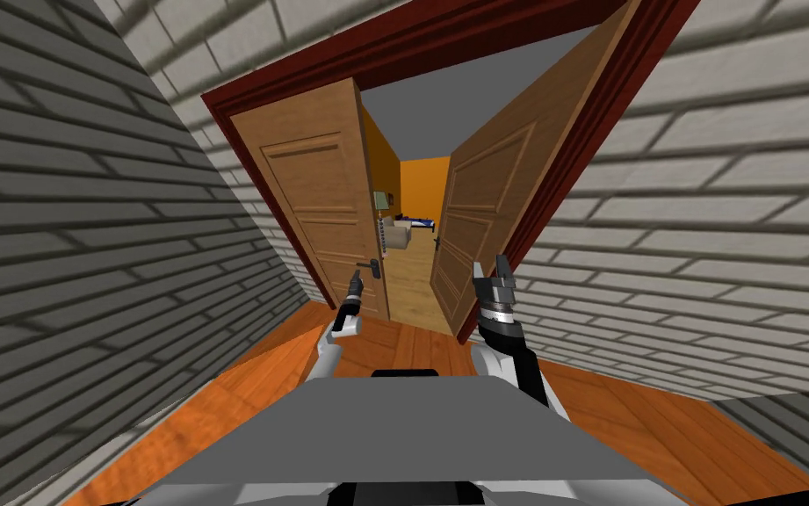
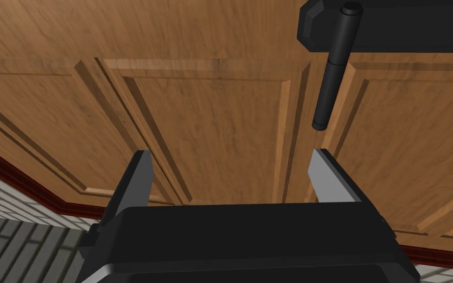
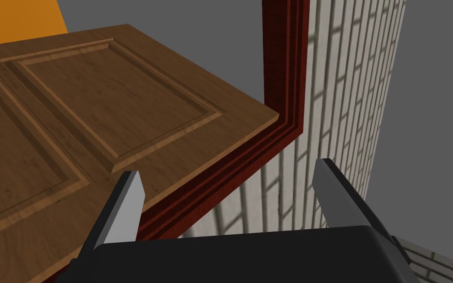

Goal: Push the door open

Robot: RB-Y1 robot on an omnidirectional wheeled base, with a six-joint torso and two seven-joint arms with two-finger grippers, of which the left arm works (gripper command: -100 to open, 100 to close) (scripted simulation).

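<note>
Left wrist view: left end effector (image 2: 230, 157), blade fingers apart, nothing between them. Directly ahead of it is the left door leaf (image 2: 210, 108), of brown wood grain with raised rectangular panels and moulded borders. A black cylindrical lever handle (image 2: 331, 83) lies just beyond one fingertip, apart from it, on a black plate (image 2: 392, 24) that is cut off at the edge. Right end effector (image 3: 227, 172), fingers apart, empty. Ahead of it the right door leaf (image 3: 97, 108), of the same panelled wood, stands ajar, one corner meeting the dark red stepped frame (image 3: 284, 59). A pale brick-pattern wall (image 3: 338, 98) adjoins the frame. Whether the fingers touch either leaf cannot be told.
</note>
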